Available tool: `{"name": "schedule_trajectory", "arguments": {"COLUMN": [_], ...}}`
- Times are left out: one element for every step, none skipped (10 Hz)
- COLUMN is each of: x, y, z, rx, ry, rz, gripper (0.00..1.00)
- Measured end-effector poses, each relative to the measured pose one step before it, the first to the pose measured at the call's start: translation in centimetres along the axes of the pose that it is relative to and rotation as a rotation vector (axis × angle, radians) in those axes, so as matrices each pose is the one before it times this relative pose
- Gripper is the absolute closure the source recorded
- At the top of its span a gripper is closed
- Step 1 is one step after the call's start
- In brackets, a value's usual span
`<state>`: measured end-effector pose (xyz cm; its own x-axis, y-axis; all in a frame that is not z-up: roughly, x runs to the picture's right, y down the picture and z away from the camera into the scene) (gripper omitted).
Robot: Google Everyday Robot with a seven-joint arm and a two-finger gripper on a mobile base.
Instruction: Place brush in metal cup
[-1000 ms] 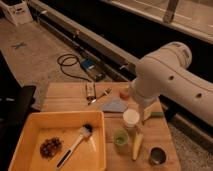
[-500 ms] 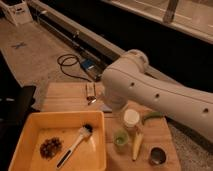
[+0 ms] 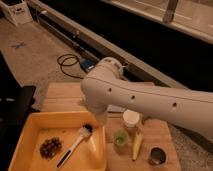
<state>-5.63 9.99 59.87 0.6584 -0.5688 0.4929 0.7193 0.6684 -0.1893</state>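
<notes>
High close view, angled down onto tabletop point(image 3: 62, 98)

Gripper hidden behind arm point(image 3: 107, 95); arm cut off rt edge; dark clump point(image 3: 50, 148) in tray point(image 3: 50, 125) too blurry to ID.

Arm point(image 3: 145, 97) across board point(image 3: 60, 97), pincer hidden behind

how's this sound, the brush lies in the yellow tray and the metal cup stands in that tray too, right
Not quite. The brush does lie in the yellow tray, but the metal cup stands outside it, on the wooden table at the right, as the camera view shows. The gripper is hidden behind the white arm.
</notes>
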Motion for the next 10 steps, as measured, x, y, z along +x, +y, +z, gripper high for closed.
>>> {"name": "schedule_trajectory", "arguments": {"x": [-0.118,0.117,0.017,-0.169,-0.199,-0.518,-0.719,-0.466,-0.479,-0.941], "y": [-0.061,0.045,0.001,-0.136,-0.275,-0.400,-0.589,-0.102,-0.038,-0.287], "z": [0.025,-0.037,0.011,0.146,0.472,0.732,1.285,1.609,1.374,1.828], "rx": [-0.00021,0.00064,-0.00026,0.00135,0.00260,-0.00136,-0.00289,-0.01143,-0.00867,-0.01344], "ry": [-0.00243,0.00232,0.00070,-0.00395,-0.00693,-0.01457,-0.02344,-0.02588,-0.02875,-0.04217], "rz": [-0.00143,0.00149,-0.00037,-0.00734,-0.00884,-0.00408,-0.00776,-0.00230,0.00023,-0.00524], "gripper": [0.20,0.20,0.20,0.20,0.20,0.20,0.20,0.20,0.20,0.20]}}
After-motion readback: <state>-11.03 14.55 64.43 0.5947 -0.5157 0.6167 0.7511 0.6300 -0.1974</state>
